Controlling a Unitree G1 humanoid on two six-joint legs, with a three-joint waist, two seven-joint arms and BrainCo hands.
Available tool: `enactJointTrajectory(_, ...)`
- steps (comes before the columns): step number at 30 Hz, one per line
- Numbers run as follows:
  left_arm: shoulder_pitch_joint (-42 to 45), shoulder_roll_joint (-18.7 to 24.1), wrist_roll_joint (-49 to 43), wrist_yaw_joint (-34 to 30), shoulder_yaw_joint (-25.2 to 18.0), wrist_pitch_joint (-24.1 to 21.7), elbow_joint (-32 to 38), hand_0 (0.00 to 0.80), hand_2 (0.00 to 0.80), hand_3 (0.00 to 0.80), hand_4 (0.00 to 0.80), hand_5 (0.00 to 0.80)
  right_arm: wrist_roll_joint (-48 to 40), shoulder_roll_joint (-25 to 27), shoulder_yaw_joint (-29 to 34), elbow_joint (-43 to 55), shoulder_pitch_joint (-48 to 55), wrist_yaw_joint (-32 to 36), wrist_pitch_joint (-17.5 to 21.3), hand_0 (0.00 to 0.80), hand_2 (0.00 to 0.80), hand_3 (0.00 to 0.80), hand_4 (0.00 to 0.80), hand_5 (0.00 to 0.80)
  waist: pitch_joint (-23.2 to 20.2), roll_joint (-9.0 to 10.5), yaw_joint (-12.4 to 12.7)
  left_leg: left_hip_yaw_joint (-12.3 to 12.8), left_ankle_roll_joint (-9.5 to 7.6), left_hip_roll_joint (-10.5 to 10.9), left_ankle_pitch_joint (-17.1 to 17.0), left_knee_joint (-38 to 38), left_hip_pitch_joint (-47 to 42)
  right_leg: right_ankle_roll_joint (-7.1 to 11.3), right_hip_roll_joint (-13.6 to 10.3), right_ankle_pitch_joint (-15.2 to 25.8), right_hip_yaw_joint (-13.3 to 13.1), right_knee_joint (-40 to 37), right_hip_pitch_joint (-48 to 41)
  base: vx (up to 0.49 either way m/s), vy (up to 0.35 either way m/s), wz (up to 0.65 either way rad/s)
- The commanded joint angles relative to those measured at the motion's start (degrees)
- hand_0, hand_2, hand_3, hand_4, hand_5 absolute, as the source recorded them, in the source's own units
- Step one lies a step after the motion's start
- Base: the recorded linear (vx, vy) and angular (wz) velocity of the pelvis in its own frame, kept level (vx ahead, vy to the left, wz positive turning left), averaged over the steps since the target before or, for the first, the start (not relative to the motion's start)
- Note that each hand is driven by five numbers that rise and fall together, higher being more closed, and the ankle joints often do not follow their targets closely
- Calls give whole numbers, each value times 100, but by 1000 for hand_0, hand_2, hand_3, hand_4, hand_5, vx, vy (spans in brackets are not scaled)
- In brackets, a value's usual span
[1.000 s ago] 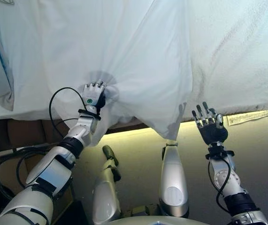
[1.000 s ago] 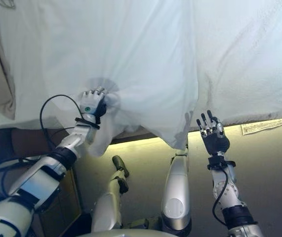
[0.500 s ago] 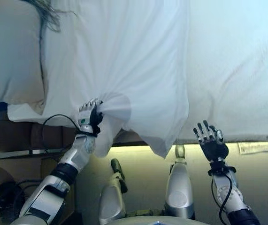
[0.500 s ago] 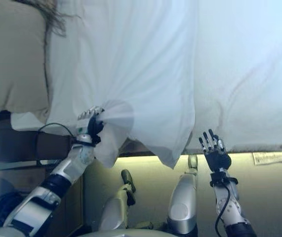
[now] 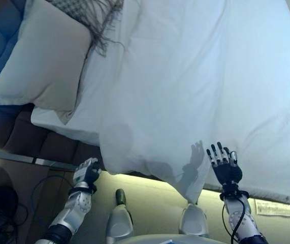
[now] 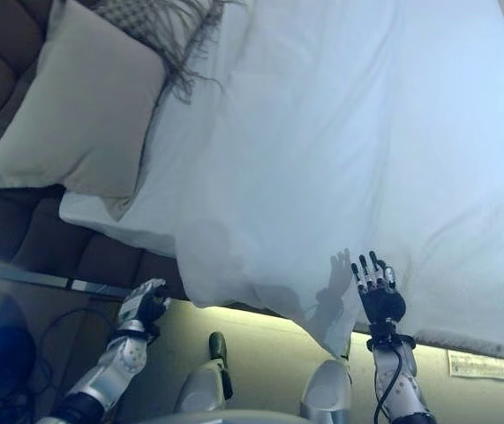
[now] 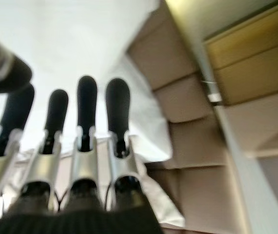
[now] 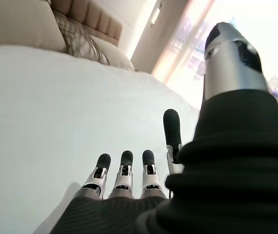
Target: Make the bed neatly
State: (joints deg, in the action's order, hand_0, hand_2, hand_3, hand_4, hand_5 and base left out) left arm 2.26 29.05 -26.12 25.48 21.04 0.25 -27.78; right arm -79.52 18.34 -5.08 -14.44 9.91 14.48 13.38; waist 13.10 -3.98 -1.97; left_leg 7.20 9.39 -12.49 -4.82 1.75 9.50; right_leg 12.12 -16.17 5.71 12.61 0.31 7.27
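The white duvet (image 5: 195, 86) lies spread over the bed, long axis running across it from the near edge towards the far side, with one slack corner hanging off the near edge below the mattress. The pillow lies beside the duvet's upper edge, a fringed throw (image 5: 91, 18) just beyond it against the padded headboard (image 6: 4, 44). The left hand (image 5: 86, 173) hangs below the duvet's near edge, beside the bed base, fingers straight and relaxed, holding nothing. The right hand (image 5: 226, 165) is raised by the hanging corner, fingers spread wide, also empty. Assessment: the duvet is soft, light and limp; it will bunch where pinched and drag in folds, not slide flat. The best hold is judged to be the hanging corner and the near hem, pulled outward along the edge.
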Motion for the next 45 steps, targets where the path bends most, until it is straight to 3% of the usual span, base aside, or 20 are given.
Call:
enactJointTrajectory(1,-248,378,-55,-94,-260,-171,367,800,800,800,800,800,-120,-142,201,223,61,94,263,0,0,0,0,0,-63,225,111,-28,-80,-16,-46,16,-40,-83,79,137,121,-58,-58,8,-35,10)
enactJointTrajectory(2,-187,378,10,-199,-267,-194,416,609,609,609,609,609,-117,-150,184,202,85,77,270,0,0,0,0,0,-123,237,145,-41,-79,-19,-41,-3,-91,-79,87,145,151,-97,-119,25,-38,9)
enactJointTrajectory(3,-136,368,90,-333,-283,-219,443,254,254,254,254,254,-87,-160,170,185,104,71,273,0,0,0,0,0,-170,246,170,-54,-76,-25,-36,-7,-127,-78,96,147,164,-120,-159,53,-43,4)
enactJointTrajectory(4,-68,352,218,-472,-308,-223,465,0,0,0,0,0,-26,-177,152,140,118,59,293,0,0,0,0,0,-221,253,195,-66,-68,-40,-30,0,-167,-79,113,148,173,-142,-210,80,-36,4)
enactJointTrajectory(9,65,306,1241,-1139,-507,-450,560,0,0,0,0,0,480,-143,123,86,144,-252,209,0,0,0,0,0,-417,231,245,-56,-24,-135,-23,29,-347,-105,197,116,151,-223,-422,114,2,1)
enactJointTrajectory(12,15,369,2444,-1629,-697,-572,928,0,0,0,0,0,936,5,217,78,187,-486,72,0,0,0,0,0,-436,178,253,-59,-32,-141,-16,17,-348,-103,209,100,132,-242,-429,47,62,-2)
enactJointTrajectory(18,-46,196,3966,-2408,-890,-831,1413,0,0,0,0,0,978,35,385,-61,225,-334,-18,0,0,0,0,0,-315,201,320,-163,-54,-60,-38,32,-174,-61,148,144,178,-210,-335,17,46,6)
enactJointTrajectory(22,34,-53,4835,-2857,-970,-671,1413,0,0,0,0,0,915,-36,371,12,294,-246,33,0,0,0,0,0,-298,289,350,-153,-85,-23,-61,-46,-217,-47,114,131,216,-163,-358,23,67,9)
enactJointTrajectory(26,425,-400,6225,-3460,-1290,-367,1427,0,0,0,0,0,1024,-96,532,174,608,-260,-113,0,0,0,0,0,-561,452,339,-79,-151,2,-17,-134,-471,-38,91,90,210,-121,-483,70,82,1)
enactJointTrajectory(32,705,-582,7039,-3892,-1534,-577,1158,0,0,0,0,0,1265,55,628,238,802,-207,-559,0,0,0,0,0,-875,525,251,46,-172,-66,37,-215,-861,-162,191,-75,4,-84,-704,46,57,-5)
enactJointTrajectory(37,640,-685,7167,-3886,-1589,-592,1141,0,0,0,0,0,1408,25,506,175,829,-349,-852,0,0,0,0,0,-1094,570,233,133,-146,-100,45,-340,-1119,-221,299,-77,-49,-232,-893,0,2,-14)
enactJointTrajectory(45,595,-830,7538,-3924,-1381,-391,1254,0,0,0,0,0,1646,77,168,212,759,-596,-878,0,0,0,0,0,-1266,635,239,126,-84,-163,20,-396,-1235,-304,480,-97,-92,-279,-936,-52,-37,-7)
